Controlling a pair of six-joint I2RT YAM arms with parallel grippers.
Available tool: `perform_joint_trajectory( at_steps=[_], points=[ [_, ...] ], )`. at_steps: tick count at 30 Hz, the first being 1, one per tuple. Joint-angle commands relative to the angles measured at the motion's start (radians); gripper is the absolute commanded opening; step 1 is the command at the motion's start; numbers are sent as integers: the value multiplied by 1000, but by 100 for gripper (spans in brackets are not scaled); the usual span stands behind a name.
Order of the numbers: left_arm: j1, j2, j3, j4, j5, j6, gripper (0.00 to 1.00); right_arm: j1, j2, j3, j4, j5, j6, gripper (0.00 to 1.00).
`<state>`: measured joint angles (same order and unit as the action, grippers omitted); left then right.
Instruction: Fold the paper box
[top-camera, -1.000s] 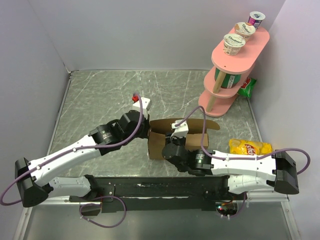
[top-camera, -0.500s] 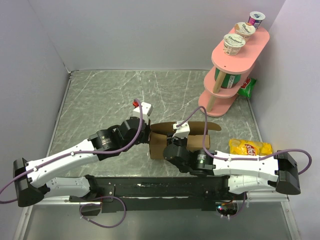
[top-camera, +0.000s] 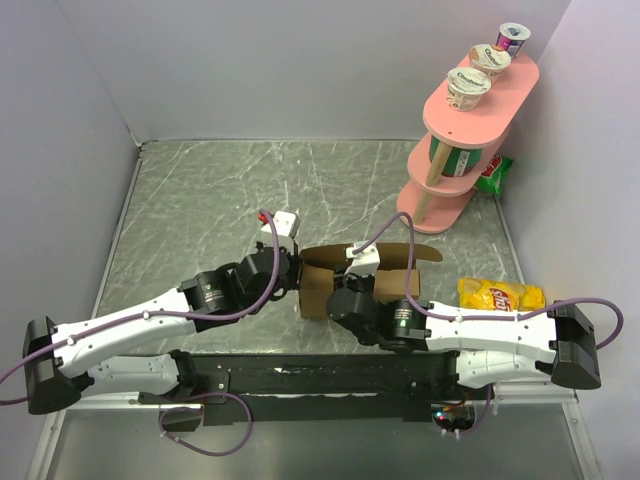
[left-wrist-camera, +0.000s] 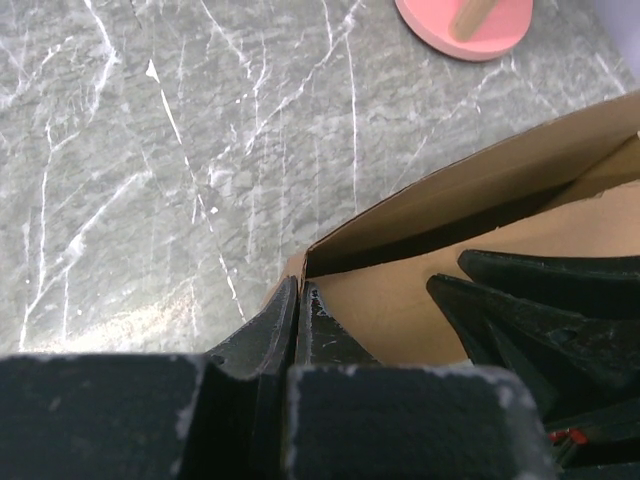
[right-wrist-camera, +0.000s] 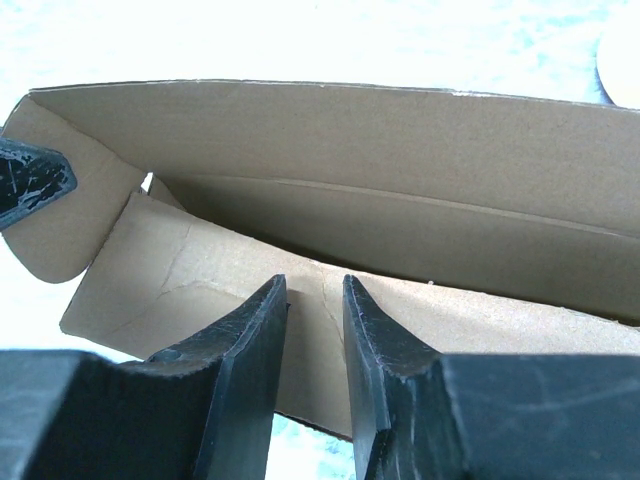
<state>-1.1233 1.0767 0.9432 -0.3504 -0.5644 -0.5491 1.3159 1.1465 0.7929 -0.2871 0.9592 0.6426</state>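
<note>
The paper box (top-camera: 318, 288) is plain brown cardboard, half folded, in the middle of the table, with a long flap (top-camera: 400, 252) spread to the right. My left gripper (top-camera: 296, 275) is at its left end. In the left wrist view it (left-wrist-camera: 299, 292) is shut on the box's left wall (left-wrist-camera: 420, 215) near a corner. My right gripper (top-camera: 340, 283) reaches into the box from the near side. In the right wrist view it (right-wrist-camera: 315, 290) is narrowly open, with an inner cardboard panel (right-wrist-camera: 180, 280) behind its tips and nothing between them. A left fingertip (right-wrist-camera: 30, 185) shows at that view's left edge.
A pink tiered stand (top-camera: 465, 140) with yoghurt cups (top-camera: 468, 88) is at the back right; its base (left-wrist-camera: 465, 20) shows in the left wrist view. A green packet (top-camera: 493, 175) lies behind it. A yellow chips bag (top-camera: 498, 294) lies right of the box. Walls enclose the table.
My left arm has moved only slightly toward the near side, its gripper still at the box's left end. The box's long flap has dropped a little. The right arm has barely moved.
</note>
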Motion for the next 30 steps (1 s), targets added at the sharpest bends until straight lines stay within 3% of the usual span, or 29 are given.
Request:
perform_joint_trajectory(
  at_steps=[1, 12, 30],
  points=[
    [-26, 5, -43, 53, 43, -58, 1, 0, 41, -46, -138, -76, 17, 35],
    [-50, 6, -109, 91, 29, -81, 1, 0, 48, -43, -142, -79, 19, 35],
    [-199, -15, -245, 133, -54, -40, 1, 0, 30, -11, -182, -59, 8, 36]
  ],
)
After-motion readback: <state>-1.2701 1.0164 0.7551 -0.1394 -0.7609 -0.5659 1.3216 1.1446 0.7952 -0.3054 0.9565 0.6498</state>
